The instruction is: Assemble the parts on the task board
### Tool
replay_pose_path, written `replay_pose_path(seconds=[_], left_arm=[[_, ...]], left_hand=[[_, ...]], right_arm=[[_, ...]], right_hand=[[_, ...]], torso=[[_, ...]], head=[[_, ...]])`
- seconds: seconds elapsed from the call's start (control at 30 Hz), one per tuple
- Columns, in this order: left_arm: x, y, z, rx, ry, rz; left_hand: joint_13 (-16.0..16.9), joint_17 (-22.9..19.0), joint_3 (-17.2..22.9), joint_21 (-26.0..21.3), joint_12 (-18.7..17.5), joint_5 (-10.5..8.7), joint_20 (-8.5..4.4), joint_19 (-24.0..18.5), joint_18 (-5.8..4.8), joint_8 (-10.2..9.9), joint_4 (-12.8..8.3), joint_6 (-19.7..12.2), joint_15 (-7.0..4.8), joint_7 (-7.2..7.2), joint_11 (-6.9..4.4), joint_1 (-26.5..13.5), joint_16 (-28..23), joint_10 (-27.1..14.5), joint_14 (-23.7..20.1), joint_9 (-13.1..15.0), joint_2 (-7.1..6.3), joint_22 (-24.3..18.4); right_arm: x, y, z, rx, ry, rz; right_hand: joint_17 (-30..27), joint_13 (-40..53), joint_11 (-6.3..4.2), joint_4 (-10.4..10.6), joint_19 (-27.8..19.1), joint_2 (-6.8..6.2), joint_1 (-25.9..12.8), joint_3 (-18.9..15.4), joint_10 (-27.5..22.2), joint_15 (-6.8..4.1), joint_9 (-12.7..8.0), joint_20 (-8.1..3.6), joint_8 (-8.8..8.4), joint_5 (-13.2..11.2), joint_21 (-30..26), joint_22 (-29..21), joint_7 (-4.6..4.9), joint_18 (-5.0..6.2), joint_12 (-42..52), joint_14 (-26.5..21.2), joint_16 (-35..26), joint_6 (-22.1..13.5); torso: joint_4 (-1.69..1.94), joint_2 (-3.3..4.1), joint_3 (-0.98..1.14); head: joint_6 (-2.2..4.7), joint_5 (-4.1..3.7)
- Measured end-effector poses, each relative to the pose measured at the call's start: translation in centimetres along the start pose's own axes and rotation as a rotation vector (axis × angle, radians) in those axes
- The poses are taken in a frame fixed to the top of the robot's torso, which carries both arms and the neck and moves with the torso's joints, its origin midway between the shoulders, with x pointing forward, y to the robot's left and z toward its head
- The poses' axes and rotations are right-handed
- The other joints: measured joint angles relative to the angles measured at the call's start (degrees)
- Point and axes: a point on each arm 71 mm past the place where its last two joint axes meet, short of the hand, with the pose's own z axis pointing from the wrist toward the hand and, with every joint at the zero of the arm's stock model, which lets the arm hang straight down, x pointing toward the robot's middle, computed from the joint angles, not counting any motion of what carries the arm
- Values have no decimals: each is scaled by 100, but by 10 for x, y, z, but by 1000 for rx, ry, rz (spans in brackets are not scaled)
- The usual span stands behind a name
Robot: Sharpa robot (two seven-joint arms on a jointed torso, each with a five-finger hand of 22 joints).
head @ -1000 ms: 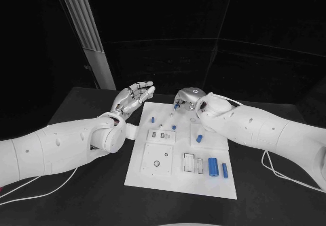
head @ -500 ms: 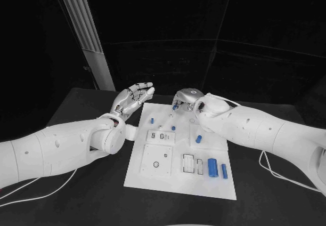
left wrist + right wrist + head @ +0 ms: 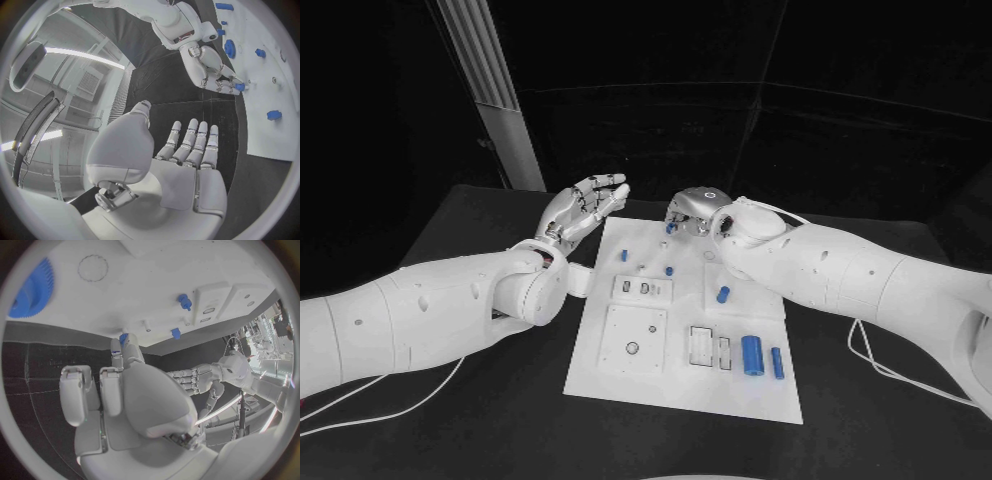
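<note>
Head view: the white task board point(image 3: 678, 385) is seen lying in the middle of the black table point(image 3: 473, 420), with small blue parts spread over it. The left hand point(image 3: 583, 208) is held up above the table just off the board's far left corner, its fingers spread apart and nothing held in it; the same empty, spread palm is shown in the left wrist view point(image 3: 187, 165). The right hand point(image 3: 689, 212) is lowered over the board's far edge, and a small blue peg point(image 3: 672, 227) is pinched at its fingertips, as is seen more plainly from the left wrist camera point(image 3: 239, 87). A blue gear point(image 3: 31, 287) is shown lying on the board in the right wrist view, well apart from the peg. Nearer on the board, a short blue cylinder point(image 3: 723, 294) lies right of centre, and two longer blue cylinders point(image 3: 753, 355) lie side by side by the near right corner, beside a pair of rectangular slots point(image 3: 701, 346). A raised white block with holes point(image 3: 643, 289) is set left of centre.
</note>
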Motion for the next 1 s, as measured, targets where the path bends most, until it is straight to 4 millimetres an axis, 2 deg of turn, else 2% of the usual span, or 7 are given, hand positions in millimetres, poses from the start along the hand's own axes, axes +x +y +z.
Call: replay_pose_path(seconds=[0.27, 0.4, 0.47, 0.53, 0.7, 0.83, 1.0], left_arm=[[0, 0, 0, 0, 0, 0], [0, 0, 0, 0, 0, 0], [0, 0, 0, 0, 0, 0], [0, 0, 0, 0, 0, 0], [0, 0, 0, 0, -1, 1], [0, 0, 0, 0, 0, 1], [0, 0, 1, 0, 0, 1]], left_hand=[[0, 0, 0, 0, 0, 0, 0, 0, 0, 0, 0, 0, 0, 0, 13, 0, 0, -30, 0, -5, 0, 0], [0, 0, 0, 0, 0, 0, 0, 0, 0, 0, 0, -2, 0, 2, 13, 0, 0, -30, 0, -5, 0, 0], [0, 0, 0, 0, 0, 0, 0, 0, 0, 0, 0, -21, 0, 20, 13, 0, 0, -30, 0, -4, 0, 0], [0, 0, 0, 0, 0, 0, 0, 0, 0, 0, 0, -20, 0, 20, 13, 0, 0, -30, 0, -4, 0, 0], [0, 0, 0, 0, 0, 0, 0, 0, 0, 0, 0, -20, 0, 20, 13, 0, 0, -30, 0, -4, 0, 0], [0, 0, 0, 0, 0, 0, 0, 0, 0, 0, 0, -20, 0, 20, 13, 0, 0, -30, 0, -4, 0, 0], [0, 0, 0, 0, 0, 0, 0, 0, 0, 0, 0, -20, 0, 20, 13, 0, 0, -29, 0, -3, 0, 0]], right_arm=[[0, 0, 0, 1, 3, 0], [0, 0, 0, 2, 8, 0], [1, 0, 0, 4, 11, -1], [1, 0, 0, 5, 14, -1], [1, 0, 0, 8, 21, 0], [2, 0, 0, 12, 23, 0], [1, -1, -2, 16, 22, 2]], right_hand=[[1, 0, 13, 49, 0, -29, 29, -34, -14, 17, 2, 0, -77, 0, 0, 0, 25, 0, -126, 17, 0, -36], [0, 0, 143, 106, 0, -85, -25, -74, -207, 126, 3, 0, -197, 2, 0, 0, -9, 0, -272, 7, 0, -196], [0, 0, 223, 143, 3, -159, -40, -99, -311, 199, -13, 44, -289, 3, 0, -1, -16, 1, -341, 9, 0, -327], [0, 0, 251, 165, 1, -196, -77, -121, -397, 218, -20, 63, -373, 3, 0, 0, -20, 0, -380, 11, 0, -449], [0, 13, 346, 180, 0, -340, -222, -172, -644, 287, -27, 165, -633, 2, 0, -1, 52, 0, -428, 1, 0, -937], [-1, 21, 394, 180, 8, -408, -289, -172, -777, 351, -25, 219, -635, 2, 0, -1, 154, 0, -428, -1, 0, -1212], [-1, 29, 440, 180, 1, -454, -346, -172, -832, 381, -8, 267, -635, 2, 0, -1, 249, 1, -428, 10, 0, -1245]], torso=[[-3, 1, 0], [-3, 3, -1], [-3, 3, -1], [-3, 3, -1], [-3, 3, -3], [-3, 3, -3], [-3, 3, -3]], head=[[-4, -3], [-8, -7], [-8, -9], [-8, -12], [-8, -13], [-18, -13], [-24, -11]])
